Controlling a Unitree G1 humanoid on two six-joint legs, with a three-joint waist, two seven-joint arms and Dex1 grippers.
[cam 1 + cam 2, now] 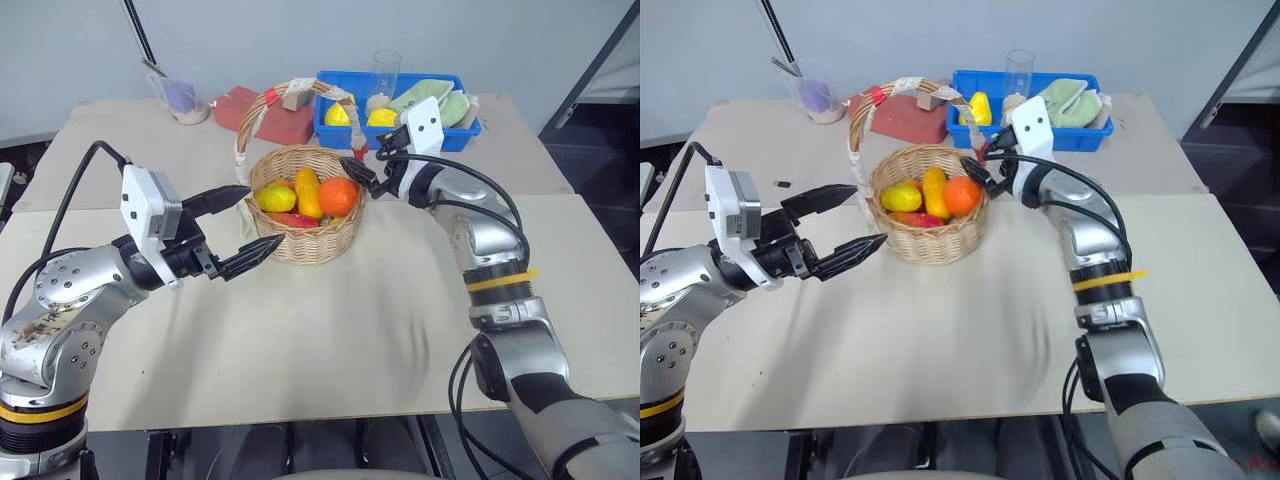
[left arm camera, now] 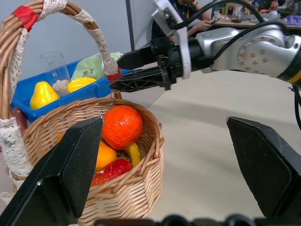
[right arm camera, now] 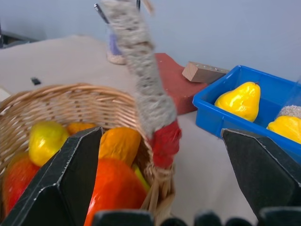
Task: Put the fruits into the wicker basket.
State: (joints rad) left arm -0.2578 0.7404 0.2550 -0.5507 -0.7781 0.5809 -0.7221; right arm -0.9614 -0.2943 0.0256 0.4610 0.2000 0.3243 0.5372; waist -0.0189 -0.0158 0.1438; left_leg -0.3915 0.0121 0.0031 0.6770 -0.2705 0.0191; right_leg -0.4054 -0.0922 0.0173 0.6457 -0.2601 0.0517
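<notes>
Left eye view: the round tan woven wicker basket [image 1: 318,240] with its tall arched handle taped white and red stands on the beige table [image 1: 330,340]. Inside lie the elongated red-to-yellow mango-like fruit [image 1: 292,218], the bumpy bright yellow lemon-like fruit [image 1: 275,198], a round orange [image 1: 338,196] and an upright orange-yellow fruit [image 1: 307,192]. The left end effector [image 1: 249,218] sits just beside the basket's left wall, its black fingers spread and empty. The right end effector [image 1: 358,166] hangs at the basket's right rim by the handle's red base, fingers parted and holding nothing. Behind, a blue plastic tray [image 1: 440,136] holds yellow fruits.

Left wrist view: the basket is close before the spread left fingers [image 2: 61,183], the orange on top of the pile. The right end effector points at the handle's foot.

Right wrist view: the handle's red-taped foot [image 3: 164,141] stands between the wide-apart fingers, apart from both. A yellow pear-shaped fruit [image 3: 242,100] lies in the tray.
</notes>
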